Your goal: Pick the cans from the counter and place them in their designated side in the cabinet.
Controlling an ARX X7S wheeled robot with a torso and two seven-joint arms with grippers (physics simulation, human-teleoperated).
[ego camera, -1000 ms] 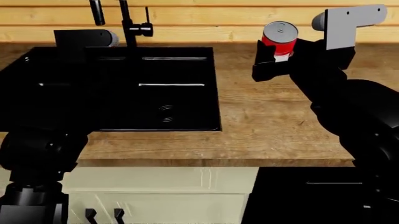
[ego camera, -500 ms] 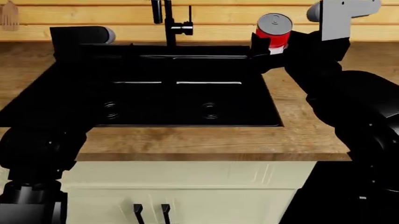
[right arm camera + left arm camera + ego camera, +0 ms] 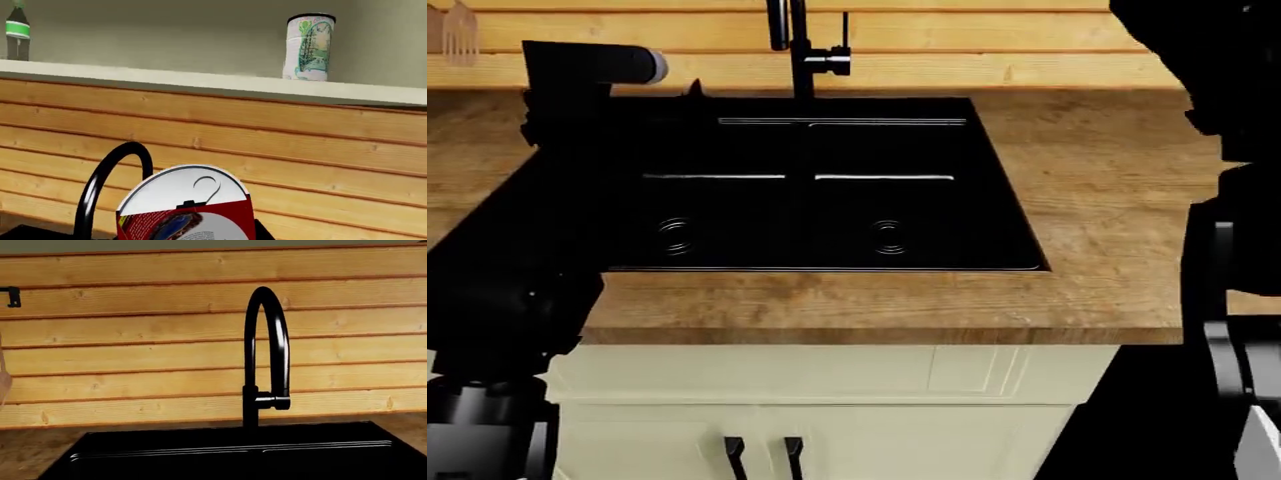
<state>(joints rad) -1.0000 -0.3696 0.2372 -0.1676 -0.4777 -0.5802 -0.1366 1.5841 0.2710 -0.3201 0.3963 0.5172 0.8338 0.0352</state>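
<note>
At lower centre of the right wrist view, red-labelled can (image 3: 185, 205) apparently pinched by the unseen right hand; raise level to shelf (image 3: 213, 82), clear of green-labelled can (image 3: 309, 47).

My left wrist camera faces a tall black gooseneck tap (image 3: 265, 360) rising behind the black sink basin (image 3: 233, 455), against a horizontal pale wood plank wall (image 3: 133, 340).

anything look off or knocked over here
Nothing stands out. The red can sits close under the right wrist camera, the green can stands upright on the shelf, and the sink and counter look tidy.
</note>
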